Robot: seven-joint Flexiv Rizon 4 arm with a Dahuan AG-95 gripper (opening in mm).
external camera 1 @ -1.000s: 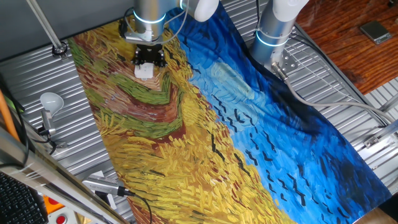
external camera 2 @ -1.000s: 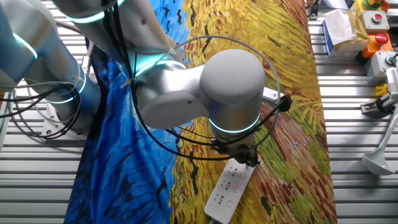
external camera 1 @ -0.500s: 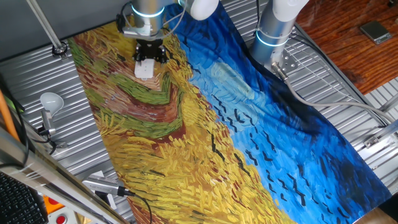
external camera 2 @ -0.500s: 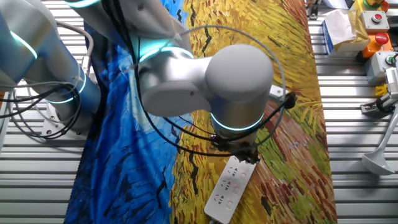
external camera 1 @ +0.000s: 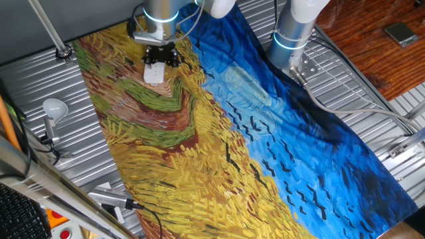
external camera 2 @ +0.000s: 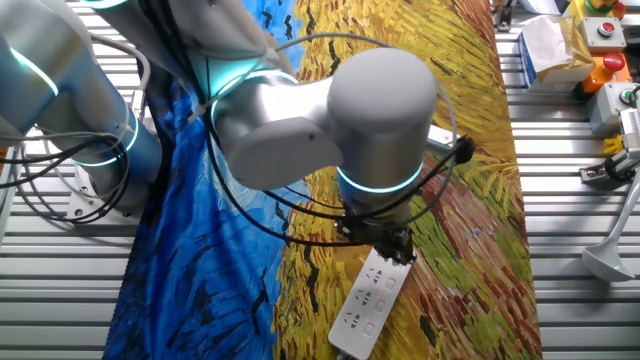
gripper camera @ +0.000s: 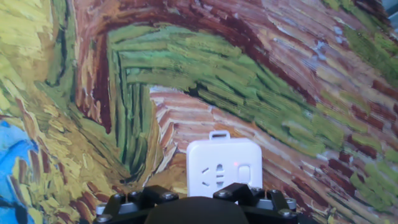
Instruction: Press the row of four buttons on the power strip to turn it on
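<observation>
The black two-finger gripper [external camera 1: 160, 56] has shifted slightly over the white rectangular plastic power strip [external camera 2: 370, 303] on painted cloth [external camera 1: 199, 146]; finger spacing cannot be told.

We see a ribbed metal table [external camera 1: 372, 113] under a painted cloth [external camera 1: 219, 153] of yellow and blue strokes; wooden floor [external camera 1: 372, 46] fills the upper right, a white ladle lies at left.
</observation>
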